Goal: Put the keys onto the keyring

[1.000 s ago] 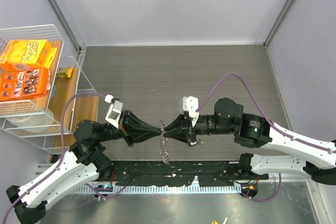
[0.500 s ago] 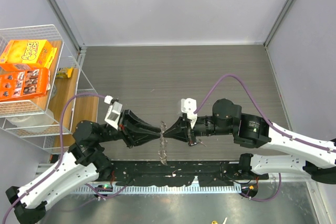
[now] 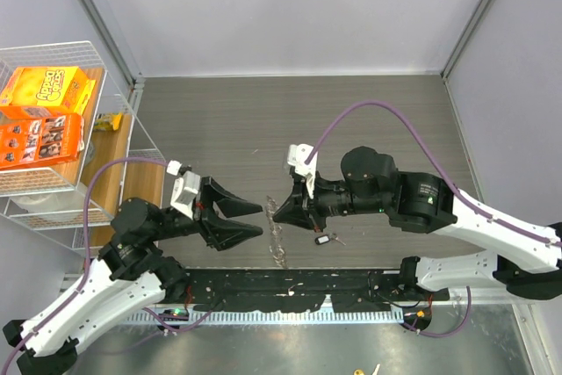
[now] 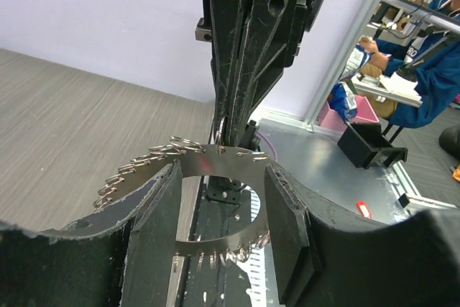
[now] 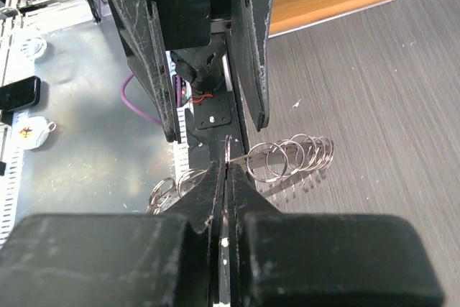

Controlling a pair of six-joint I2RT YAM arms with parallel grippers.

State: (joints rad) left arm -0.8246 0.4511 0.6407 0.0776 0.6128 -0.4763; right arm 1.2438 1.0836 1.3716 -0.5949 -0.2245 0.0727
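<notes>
Left gripper [image 3: 260, 219] barely moved, jaws now apart; right gripper [image 3: 276, 213] stays clamped on keyring [image 5: 287, 159].

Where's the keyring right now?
The thin metal keyring strung with small silvery rings hangs pinched in the shut right gripper, mid-table, facing the open left gripper.

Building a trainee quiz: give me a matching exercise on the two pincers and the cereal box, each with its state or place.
Things:
1. left pincer
2. right pincer
3. cereal box

States or places:
a. in the wire basket
b. shut on the keyring
c. open

Pairs: 1-c, 2-b, 3-a
</notes>
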